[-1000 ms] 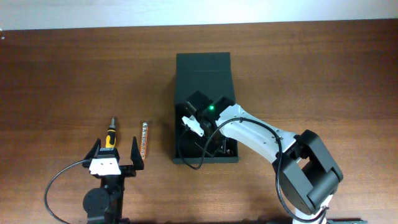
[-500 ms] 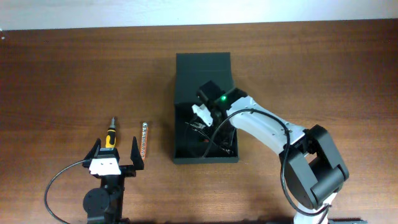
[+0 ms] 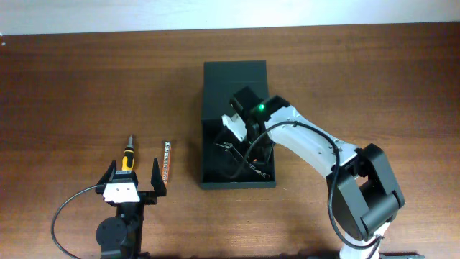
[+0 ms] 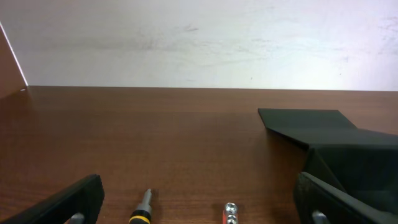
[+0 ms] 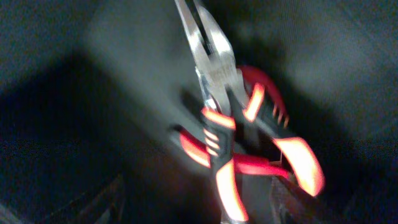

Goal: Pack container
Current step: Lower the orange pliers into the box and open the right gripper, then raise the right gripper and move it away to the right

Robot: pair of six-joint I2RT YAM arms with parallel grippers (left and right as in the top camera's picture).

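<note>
Container (image 3: 233, 79) is sitting at frame centre, lid flapped open toward the top. Right gripper (image 3: 237, 140) is hovering inside it over pliers (image 5: 214, 81), jaws spread, gripping nothing. Left gripper (image 3: 134, 173) is resting lower left, wide open, empty.

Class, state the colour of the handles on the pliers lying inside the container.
The pliers handles are red-orange and black; the right wrist view shows them best.
</note>
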